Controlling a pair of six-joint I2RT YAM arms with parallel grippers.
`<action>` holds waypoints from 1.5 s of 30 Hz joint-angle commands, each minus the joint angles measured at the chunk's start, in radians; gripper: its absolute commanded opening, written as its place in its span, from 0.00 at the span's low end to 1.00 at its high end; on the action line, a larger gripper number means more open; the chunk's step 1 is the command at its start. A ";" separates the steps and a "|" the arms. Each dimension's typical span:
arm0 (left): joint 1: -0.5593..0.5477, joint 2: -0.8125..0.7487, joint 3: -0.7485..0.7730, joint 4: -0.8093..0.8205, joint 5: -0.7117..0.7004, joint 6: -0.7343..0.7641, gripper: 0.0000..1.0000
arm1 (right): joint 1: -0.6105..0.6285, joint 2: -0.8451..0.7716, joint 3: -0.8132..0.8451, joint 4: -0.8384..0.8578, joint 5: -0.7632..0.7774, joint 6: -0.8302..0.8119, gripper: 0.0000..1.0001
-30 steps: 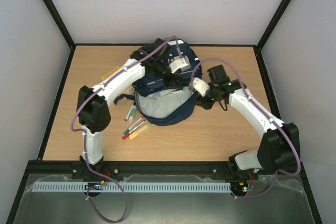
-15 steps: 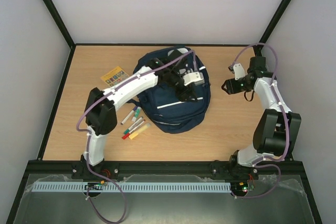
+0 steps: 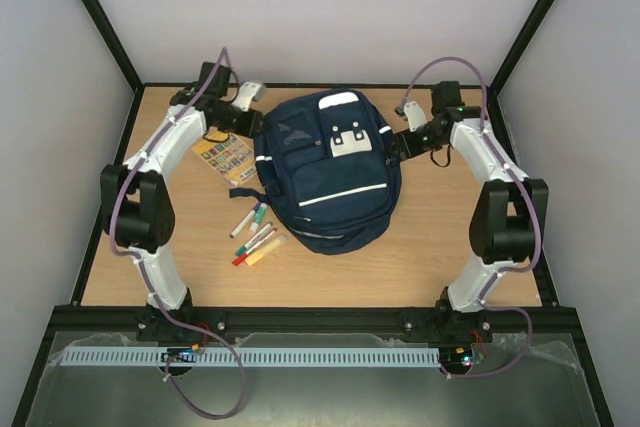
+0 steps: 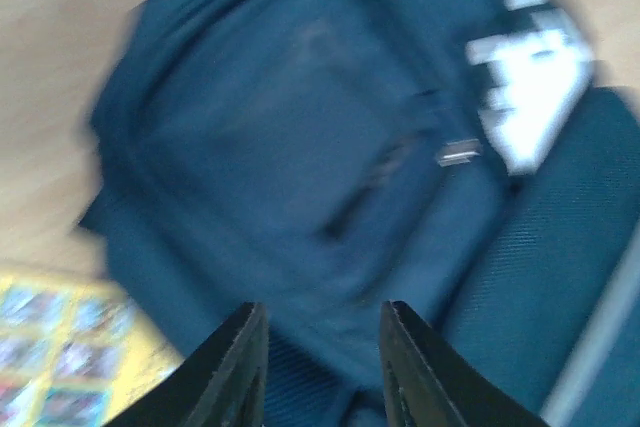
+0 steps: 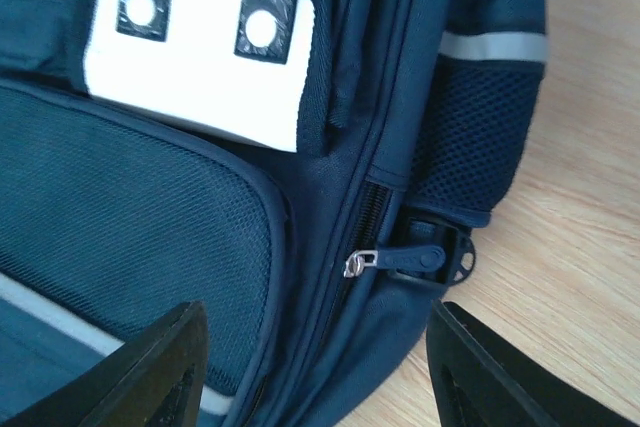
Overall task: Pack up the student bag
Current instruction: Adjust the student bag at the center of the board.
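The student bag (image 3: 325, 172) lies flat in the middle of the table, front side up, navy with white stripes and a light grey patch (image 5: 195, 57). My left gripper (image 3: 256, 107) hovers at the bag's back left corner. In the blurred left wrist view (image 4: 322, 347) its jaws stand apart with only bag fabric (image 4: 300, 147) between them. My right gripper (image 3: 398, 132) is at the bag's back right side. In the right wrist view (image 5: 320, 357) it is wide open over the side zip, whose pull (image 5: 395, 259) lies untouched between the jaws.
A yellow sticker sheet (image 3: 228, 155) lies left of the bag and shows in the left wrist view (image 4: 50, 347). Several markers (image 3: 255, 232) lie at the bag's front left. Bare wooden table (image 3: 450, 237) is to the right; black frame posts stand at the corners.
The bag, open a second ago, now lies flat with its front up. The left arm has pulled off it, swinging to the back left; the right has moved back in to its right edge.
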 commanded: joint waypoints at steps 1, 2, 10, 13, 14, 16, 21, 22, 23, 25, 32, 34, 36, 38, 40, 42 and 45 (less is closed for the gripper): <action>0.094 0.098 -0.048 0.030 -0.144 -0.172 0.29 | 0.036 0.083 0.043 -0.077 0.044 0.038 0.61; 0.105 0.131 -0.041 0.025 -0.155 -0.175 0.26 | 0.046 0.090 0.049 -0.082 0.050 0.034 0.61; 0.092 0.358 0.038 0.044 -0.259 -0.159 0.08 | 0.069 0.057 0.007 -0.110 0.074 0.017 0.61; 0.057 0.422 0.099 0.046 -0.195 -0.154 0.08 | 0.068 0.038 -0.033 -0.109 0.096 0.008 0.61; 0.038 0.439 0.120 0.047 -0.189 -0.158 0.08 | 0.067 0.033 -0.043 -0.108 0.100 0.008 0.61; -0.013 0.458 0.162 0.055 -0.170 -0.157 0.08 | 0.069 0.021 -0.061 -0.107 0.105 0.010 0.61; -0.121 0.490 0.236 0.078 -0.153 -0.167 0.08 | 0.068 0.002 -0.090 -0.105 0.138 0.004 0.61; -0.140 0.498 0.248 0.078 -0.148 -0.167 0.09 | 0.069 0.003 -0.093 -0.105 0.145 0.004 0.61; -0.157 0.505 0.260 0.078 -0.139 -0.162 0.09 | 0.069 0.003 -0.095 -0.105 0.149 0.004 0.61; -0.184 0.519 0.288 0.071 -0.134 -0.156 0.11 | 0.069 0.005 -0.092 -0.105 0.155 0.008 0.61; -0.155 0.470 0.289 0.031 -0.131 -0.141 0.22 | 0.069 0.014 0.003 -0.143 0.137 0.000 0.61; -0.117 0.416 0.257 0.017 -0.127 -0.148 0.32 | 0.075 0.013 0.050 -0.154 0.119 -0.004 0.61; -0.060 0.342 0.223 0.005 -0.130 -0.159 0.45 | 0.093 0.017 0.092 -0.167 0.099 -0.001 0.61; -0.001 0.271 0.182 0.001 -0.135 -0.166 0.52 | 0.123 0.025 0.132 -0.175 0.089 -0.001 0.61; 0.058 0.214 0.144 -0.004 -0.133 -0.165 0.57 | 0.162 0.039 0.171 -0.177 0.090 -0.005 0.61; 0.123 0.173 0.100 -0.015 -0.126 -0.167 0.62 | 0.206 0.060 0.211 -0.182 0.095 -0.009 0.61; 0.227 0.122 0.031 -0.007 -0.152 -0.216 0.70 | 0.272 0.108 0.274 -0.187 0.099 -0.008 0.61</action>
